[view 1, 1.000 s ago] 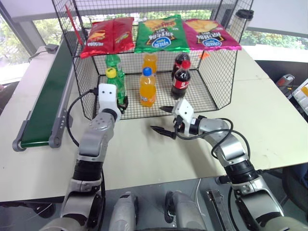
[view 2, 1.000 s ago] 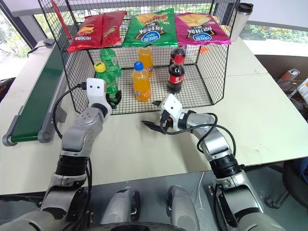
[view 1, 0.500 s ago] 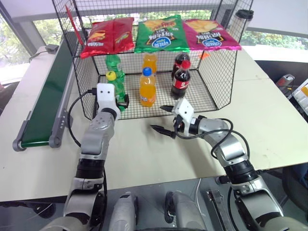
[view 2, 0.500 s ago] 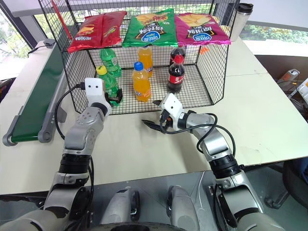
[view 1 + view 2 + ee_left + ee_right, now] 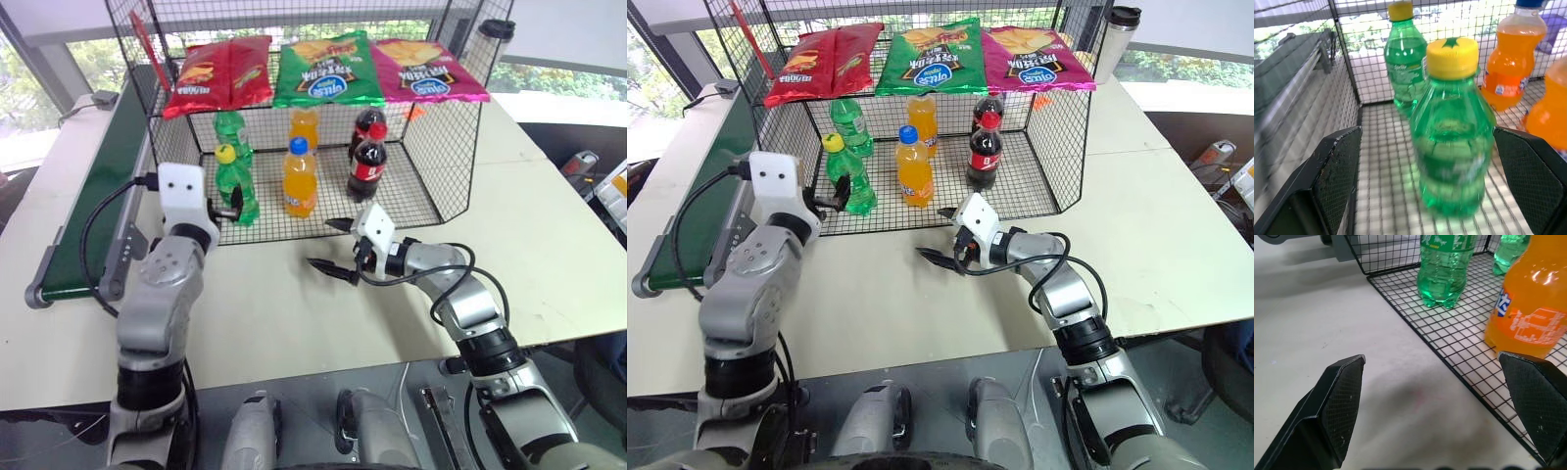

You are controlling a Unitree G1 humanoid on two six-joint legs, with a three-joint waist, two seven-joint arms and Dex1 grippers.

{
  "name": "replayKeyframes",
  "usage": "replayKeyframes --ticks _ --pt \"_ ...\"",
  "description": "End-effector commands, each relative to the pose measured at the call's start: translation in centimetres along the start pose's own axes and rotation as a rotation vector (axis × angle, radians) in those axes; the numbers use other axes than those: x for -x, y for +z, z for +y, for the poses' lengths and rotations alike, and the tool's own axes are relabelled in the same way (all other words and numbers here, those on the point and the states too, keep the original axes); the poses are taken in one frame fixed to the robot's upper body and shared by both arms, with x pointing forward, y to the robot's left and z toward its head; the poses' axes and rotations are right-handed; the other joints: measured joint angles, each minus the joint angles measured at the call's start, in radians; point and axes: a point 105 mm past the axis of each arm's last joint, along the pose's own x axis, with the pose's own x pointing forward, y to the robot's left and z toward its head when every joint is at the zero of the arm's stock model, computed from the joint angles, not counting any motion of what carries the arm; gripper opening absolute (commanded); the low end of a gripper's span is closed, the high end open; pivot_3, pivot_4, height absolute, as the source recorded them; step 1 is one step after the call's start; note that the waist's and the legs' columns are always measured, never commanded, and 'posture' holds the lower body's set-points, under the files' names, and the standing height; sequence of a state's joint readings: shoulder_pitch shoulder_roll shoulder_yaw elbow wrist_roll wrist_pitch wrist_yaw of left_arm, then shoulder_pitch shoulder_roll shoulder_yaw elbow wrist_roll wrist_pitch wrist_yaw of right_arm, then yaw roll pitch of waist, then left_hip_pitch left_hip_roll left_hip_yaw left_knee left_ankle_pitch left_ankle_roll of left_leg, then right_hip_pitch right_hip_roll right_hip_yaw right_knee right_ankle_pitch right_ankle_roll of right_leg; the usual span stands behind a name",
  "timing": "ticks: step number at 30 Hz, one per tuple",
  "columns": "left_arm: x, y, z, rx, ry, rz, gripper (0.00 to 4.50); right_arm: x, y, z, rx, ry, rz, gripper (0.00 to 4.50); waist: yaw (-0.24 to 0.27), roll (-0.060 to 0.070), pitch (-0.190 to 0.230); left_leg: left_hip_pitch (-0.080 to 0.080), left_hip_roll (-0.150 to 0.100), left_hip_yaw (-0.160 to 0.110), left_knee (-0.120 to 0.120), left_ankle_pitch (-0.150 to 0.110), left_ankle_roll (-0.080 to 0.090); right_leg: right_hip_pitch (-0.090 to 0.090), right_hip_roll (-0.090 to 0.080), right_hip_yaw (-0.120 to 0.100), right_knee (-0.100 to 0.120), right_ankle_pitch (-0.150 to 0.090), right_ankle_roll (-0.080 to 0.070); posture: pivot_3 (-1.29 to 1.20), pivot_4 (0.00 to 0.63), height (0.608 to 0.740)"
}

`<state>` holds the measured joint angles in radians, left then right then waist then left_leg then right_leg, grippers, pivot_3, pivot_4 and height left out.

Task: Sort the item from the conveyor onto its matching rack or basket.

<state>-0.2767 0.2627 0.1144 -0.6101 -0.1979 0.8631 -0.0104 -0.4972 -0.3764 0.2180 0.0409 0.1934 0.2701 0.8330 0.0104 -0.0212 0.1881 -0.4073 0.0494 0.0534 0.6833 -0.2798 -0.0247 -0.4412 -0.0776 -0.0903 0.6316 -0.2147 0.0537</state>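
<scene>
Left tool now open, withdrawn, empty

The green bottle with the yellow cap is blurred over its lower half in the left wrist view, so its label cannot be read, and it hides part of the second green bottle farther back. To the right, the orange bottles are cut by the picture's edge. The conveyor has its far end hidden behind the wire rack.
</scene>
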Motion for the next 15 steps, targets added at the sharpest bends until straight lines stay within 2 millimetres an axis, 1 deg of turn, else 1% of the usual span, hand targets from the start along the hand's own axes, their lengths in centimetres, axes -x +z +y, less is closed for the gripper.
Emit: replayKeyframes --ticks 1,5,9,12,15 --pt "2.4 -0.4 -0.6 -0.025 -0.048 0.022 4.44 0.3 1.5 -0.4 0.035 -0.011 -0.054 4.5 0.0 0.0 0.0 0.0 0.0 0.0 0.0 0.0 0.0 0.0 0.0 0.0 0.0 0.0 0.0 0.0 0.15 0.74" --pt "3.8 -2.4 -0.7 -0.014 -0.062 0.088 4.44 0.2 1.3 -0.3 0.034 -0.008 -0.053 4.5 0.002 0.0 0.0 0.001 0.0 0.0 0.0 0.0 0.0 0.0 0.0 0.0 0.0 0.0 0.0 0.0 0.15 0.74" --pt "4.4 -4.2 -0.7 -0.018 -0.047 0.138 4.44 0.3 1.1 -0.3 0.034 -0.011 -0.048 4.5 0.001 0.0 0.0 0.001 0.0 -0.001 0.0 0.0 0.0 0.001 0.0 0.0 0.0 0.0 -0.001 0.0 0.15 0.74" --pt "4.6 -4.9 -0.9 0.001 -0.045 0.152 4.44 0.4 1.1 -0.3 0.03 -0.015 -0.046 4.5 0.002 0.0 0.0 0.0 0.0 -0.001 0.0 0.0 0.0 0.0 0.0 0.0 0.0 0.0 -0.001 0.0 0.15 0.74" --pt "4.7 -5.0 -0.8 -0.003 -0.034 0.147 4.44 0.4 1.2 -0.5 0.033 -0.016 -0.044 4.5 0.001 0.0 0.0 0.0 0.0 -0.001 0.0 0.0 0.0 0.0 0.0 0.0 0.0 0.0 -0.001 0.0 0.15 0.74"
